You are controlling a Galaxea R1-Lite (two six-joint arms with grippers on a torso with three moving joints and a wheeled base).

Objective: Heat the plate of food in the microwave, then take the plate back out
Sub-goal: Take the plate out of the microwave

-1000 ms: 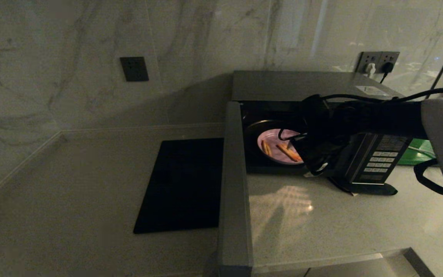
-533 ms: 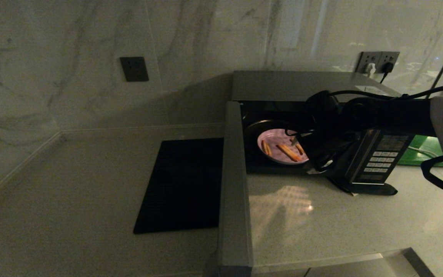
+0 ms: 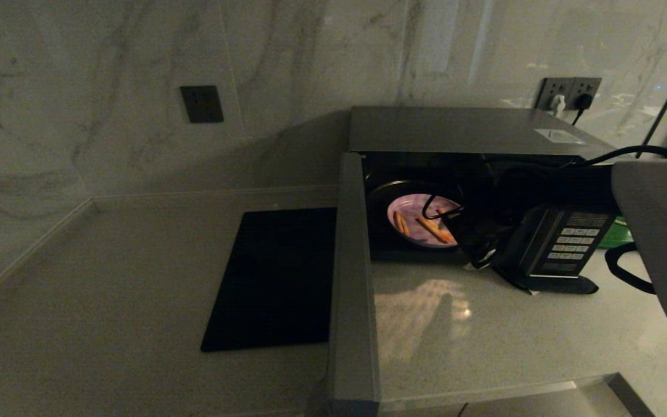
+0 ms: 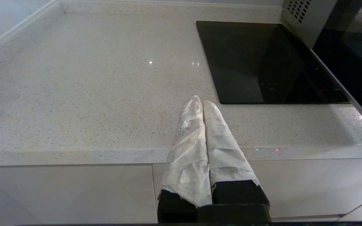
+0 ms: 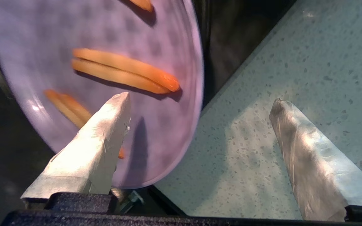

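Observation:
The microwave (image 3: 455,130) stands on the counter with its door (image 3: 354,260) swung wide open toward me. Inside lies the light-purple plate of food (image 3: 420,223) with a few orange sticks (image 5: 127,70) on it. My right gripper (image 3: 469,237) hangs open at the plate's front right edge. In the right wrist view the right gripper (image 5: 200,99) straddles the plate's (image 5: 42,31) rim, one finger over the plate, the other over the counter, gripping nothing. My left gripper (image 4: 202,102) is shut and empty, parked at the counter's front edge, left of the oven.
A flat black slab (image 3: 275,278) lies on the counter left of the open door. The keypad panel (image 3: 568,243) is on the oven's right, with a green board (image 3: 614,234) behind it. Wall sockets (image 3: 568,92) with plugged cables sit behind the oven.
My right arm has sunk lower in front of the oven opening, and its gripper has shifted slightly at the plate's right edge. The plate has stayed in place.

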